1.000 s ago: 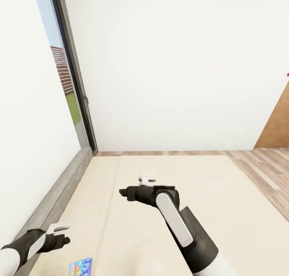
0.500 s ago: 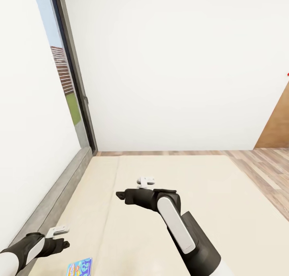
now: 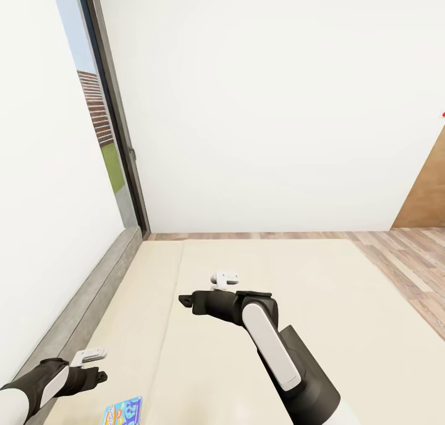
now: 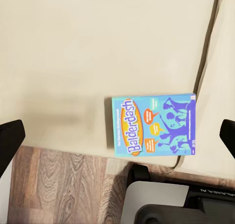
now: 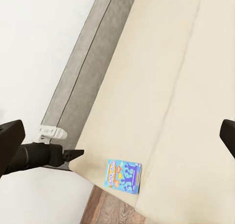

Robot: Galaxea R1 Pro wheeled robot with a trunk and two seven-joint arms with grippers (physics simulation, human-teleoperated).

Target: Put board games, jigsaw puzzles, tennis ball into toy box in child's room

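A small blue board game (image 3: 123, 411) lies flat on the bed (image 3: 259, 270), close to the near edge of the beige mattress. In the left wrist view it reads Balderdash (image 4: 154, 125) and sits below and between the wide-apart fingertips (image 4: 10, 141). My left gripper (image 3: 99, 375) hovers open just left of the box, over the grey headboard side. My right gripper (image 3: 185, 300) is open above the middle of the mattress, farther in. Its wrist view looks down on the same blue board game (image 5: 123, 175) and on my left arm (image 5: 44, 153). The toy box and table are out of view.
A low grey headboard (image 3: 86, 301) runs along the left wall under a tall window (image 3: 102, 122). Wood floor (image 3: 408, 258) lies right of the bed, and a wooden door (image 3: 429, 190) stands at the far right. My base (image 4: 161, 199) is against the bed's near edge.
The left gripper has sunk a little toward the bed's near edge, and the right gripper has shifted slightly left. Both have held still in the last half second.
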